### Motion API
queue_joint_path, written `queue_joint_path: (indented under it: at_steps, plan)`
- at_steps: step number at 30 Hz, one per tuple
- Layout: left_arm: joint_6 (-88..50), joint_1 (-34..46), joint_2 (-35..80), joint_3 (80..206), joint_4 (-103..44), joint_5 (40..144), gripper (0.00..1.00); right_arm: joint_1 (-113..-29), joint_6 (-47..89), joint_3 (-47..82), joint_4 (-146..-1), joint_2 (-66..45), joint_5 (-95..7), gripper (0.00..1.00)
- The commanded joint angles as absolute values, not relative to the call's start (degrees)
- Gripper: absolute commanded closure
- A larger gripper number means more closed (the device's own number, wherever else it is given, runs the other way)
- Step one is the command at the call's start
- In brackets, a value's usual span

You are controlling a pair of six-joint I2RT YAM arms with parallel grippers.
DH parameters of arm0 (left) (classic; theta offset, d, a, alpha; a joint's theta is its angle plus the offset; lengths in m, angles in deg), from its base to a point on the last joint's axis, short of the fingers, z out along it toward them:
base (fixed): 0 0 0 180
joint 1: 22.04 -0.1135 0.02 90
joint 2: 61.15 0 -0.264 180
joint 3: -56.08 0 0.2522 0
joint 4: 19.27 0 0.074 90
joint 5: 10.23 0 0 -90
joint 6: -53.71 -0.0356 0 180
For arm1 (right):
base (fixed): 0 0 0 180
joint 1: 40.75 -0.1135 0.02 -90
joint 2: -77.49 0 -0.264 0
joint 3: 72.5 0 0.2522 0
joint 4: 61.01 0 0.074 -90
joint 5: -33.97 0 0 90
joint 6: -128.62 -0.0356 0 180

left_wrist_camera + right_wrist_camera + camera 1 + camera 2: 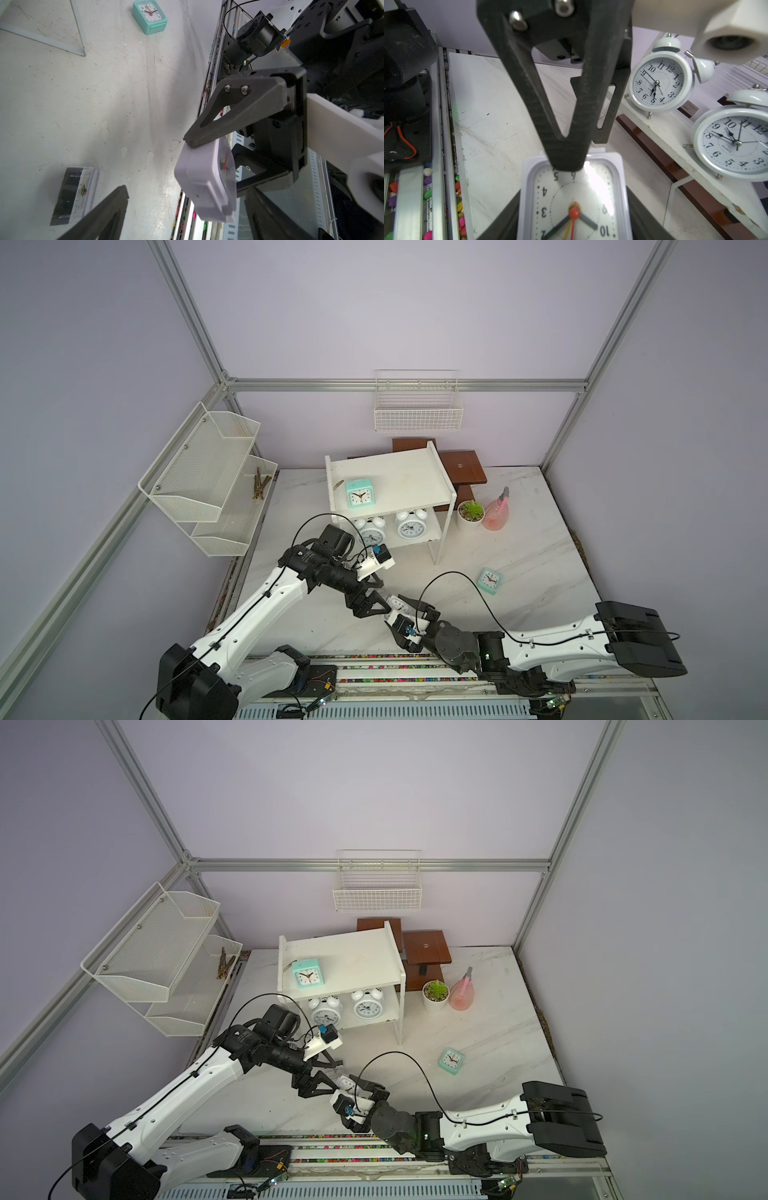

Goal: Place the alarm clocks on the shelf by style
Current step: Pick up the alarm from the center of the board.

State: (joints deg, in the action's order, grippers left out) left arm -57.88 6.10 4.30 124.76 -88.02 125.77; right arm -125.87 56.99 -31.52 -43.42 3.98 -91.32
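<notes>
Passing a clock from arm to arm near the table's front edge, the robot looks to be partway through a handover. At left, the shelf (pixel 403 479) carries a mint green clock (pixel 360 493) upright on its top board. On the lower board a twin-bell clock (pixel 371 531) stands beside a second twin-bell clock (pixel 410 526).

In front of the shelf, the left gripper (pixel 383 596) is spread wide, its jaws straddling the white square clock (pixel 205 182). One finger is well clear of the case. Whether the other touches the face cannot be told.

The right gripper (pixel 400 608) is clamped on that clock and holds it above the table (pixel 519 556).

Farther right, another mint green clock (pixel 489 580) sits on the table, well apart from the shelf. A dark-framed clock (pixel 74 195), seen only from the left wrist, also lies flat on the table.

The next move likely calls for the left jaws to close squarely on the clock's free sides before the right lets go. The clock would then go to the top board beside its square mint companion.
</notes>
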Motion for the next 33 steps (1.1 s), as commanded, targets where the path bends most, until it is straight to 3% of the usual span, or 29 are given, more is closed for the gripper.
queue_joint_path:
  at_steps: [1,18,27,33]
  plan:
    - [-57.61,5.95,4.72,126.62,-87.96,128.42,0.13,-125.65,58.40,-29.91,-40.07,3.94,-92.53,0.55]
    - [-58.79,5.91,7.41,127.06,-89.06,130.71,0.47,-125.65,59.84,-28.60,-39.83,1.26,-93.83,0.51]
    - [-60.07,5.99,8.53,127.56,-90.23,132.33,0.51,-125.65,61.39,-28.15,-37.79,-0.84,-95.72,0.50]
    - [-60.20,5.99,8.62,127.76,-90.34,132.69,0.66,-125.66,61.76,-27.91,-37.63,-1.84,-96.87,0.49]
